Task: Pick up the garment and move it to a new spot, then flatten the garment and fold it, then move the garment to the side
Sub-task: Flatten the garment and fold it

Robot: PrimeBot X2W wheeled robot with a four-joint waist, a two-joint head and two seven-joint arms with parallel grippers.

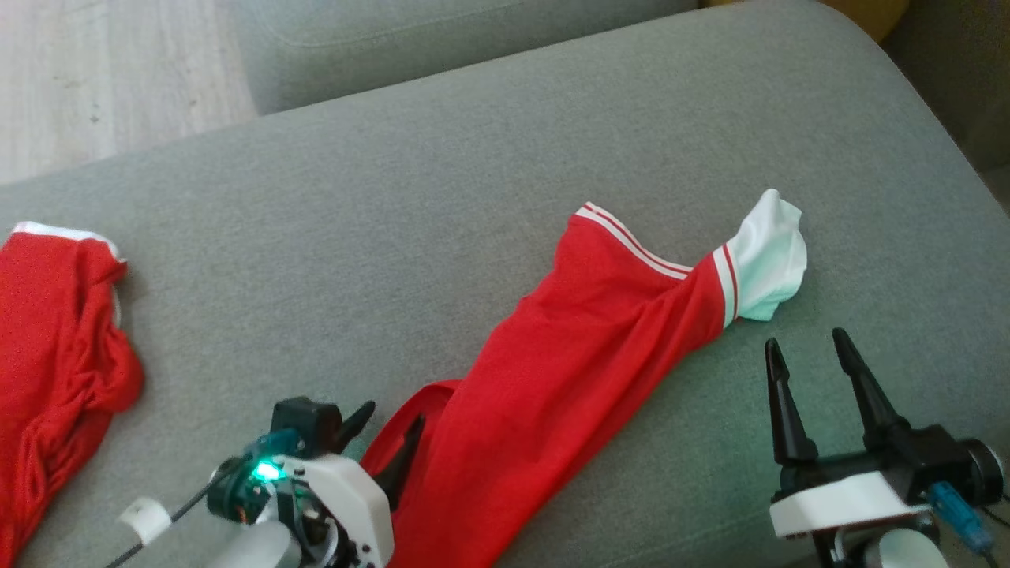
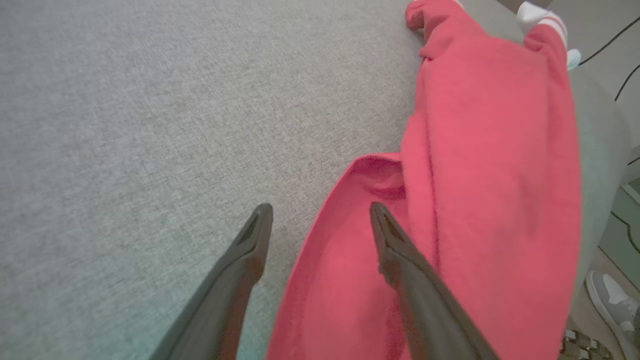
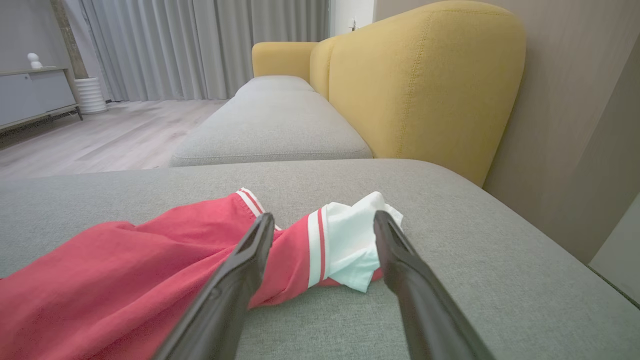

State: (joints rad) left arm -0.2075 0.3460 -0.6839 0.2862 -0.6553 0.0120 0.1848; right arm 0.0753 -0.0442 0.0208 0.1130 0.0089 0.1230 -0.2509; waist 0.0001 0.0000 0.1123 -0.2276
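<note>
The garment [image 1: 584,347] is red with white stripes and a white end piece [image 1: 769,252]. It lies stretched out in a slant on the grey sofa cushion [image 1: 394,197]. My left gripper [image 1: 392,418] is open at its lower edge. In the left wrist view, the left gripper [image 2: 321,207] has one finger over a red fold of the garment [image 2: 490,150] and the other over bare cushion. My right gripper [image 1: 805,339] is open just below the white end, gripping nothing. In the right wrist view, the right gripper [image 3: 324,216] points at the striped cuff of the garment [image 3: 125,265].
A second red garment [image 1: 55,347] lies bunched at the cushion's left edge. Beyond it is wooden floor [image 1: 102,71] and another grey cushion [image 1: 442,39]. A yellow backrest [image 3: 425,85] rises on the right. A shoe [image 2: 612,295] stands on the floor.
</note>
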